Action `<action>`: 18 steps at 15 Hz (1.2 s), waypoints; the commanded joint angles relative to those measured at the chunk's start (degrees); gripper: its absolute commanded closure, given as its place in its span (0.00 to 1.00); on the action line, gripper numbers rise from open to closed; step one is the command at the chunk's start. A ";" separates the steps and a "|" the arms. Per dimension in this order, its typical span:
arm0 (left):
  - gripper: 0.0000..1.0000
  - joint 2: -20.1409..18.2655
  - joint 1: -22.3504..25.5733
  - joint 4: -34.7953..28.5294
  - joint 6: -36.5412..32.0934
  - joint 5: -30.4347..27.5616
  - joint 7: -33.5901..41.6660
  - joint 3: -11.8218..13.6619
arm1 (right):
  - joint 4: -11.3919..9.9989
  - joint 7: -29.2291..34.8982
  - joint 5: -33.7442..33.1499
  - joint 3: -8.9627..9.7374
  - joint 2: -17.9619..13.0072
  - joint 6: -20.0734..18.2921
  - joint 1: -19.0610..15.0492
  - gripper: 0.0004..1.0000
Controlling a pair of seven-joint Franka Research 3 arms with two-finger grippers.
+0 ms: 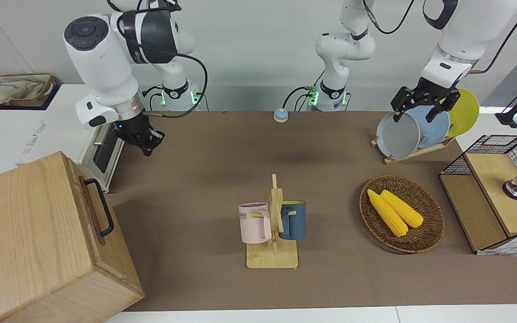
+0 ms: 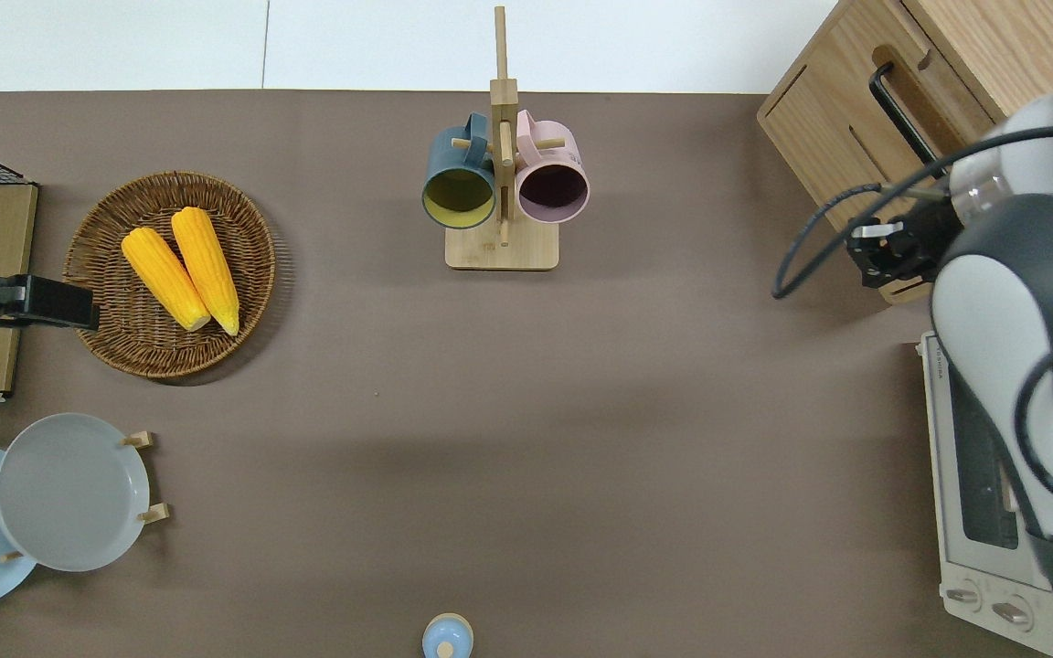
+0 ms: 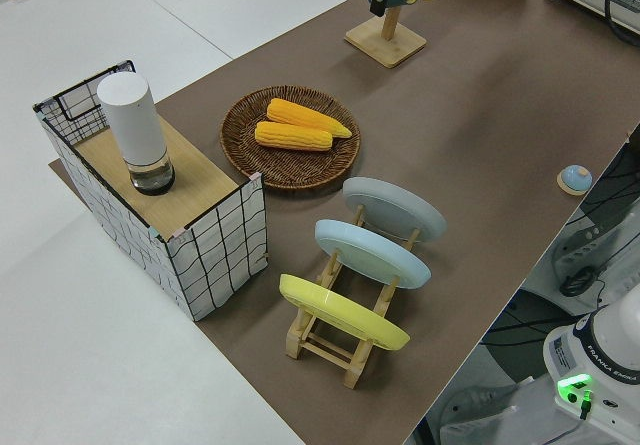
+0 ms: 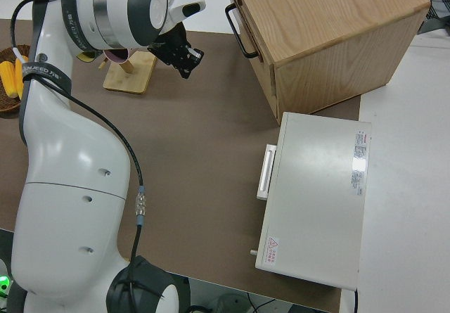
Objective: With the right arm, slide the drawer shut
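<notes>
The pale-wood drawer (image 1: 89, 211) sits flush in its box cabinet (image 1: 25, 233) at the right arm's end of the table. Its black loop handle (image 1: 100, 206) is free. The drawer also shows in the overhead view (image 2: 940, 99) and the right side view (image 4: 247, 10). My right gripper (image 1: 149, 144) is shut and empty. It is up in the air, apart from the drawer front, over the cabinet corner nearest the robots (image 2: 881, 258); it also shows in the right side view (image 4: 188, 61). My left arm is parked, its gripper (image 1: 419, 110) open.
A white toaster oven (image 1: 101, 154) stands beside the cabinet, nearer to the robots. A mug rack (image 1: 274, 224) is mid-table. A basket of corn (image 1: 402, 213), a plate rack (image 1: 415, 130) and a wire-mesh box (image 1: 496, 193) stand toward the left arm's end.
</notes>
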 commanded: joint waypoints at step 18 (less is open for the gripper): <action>0.00 0.69 -0.99 1.12 0.04 0.87 0.33 0.92 | -9.09 -18.25 -3.85 -3.57 -9.42 4.55 -0.09 0.50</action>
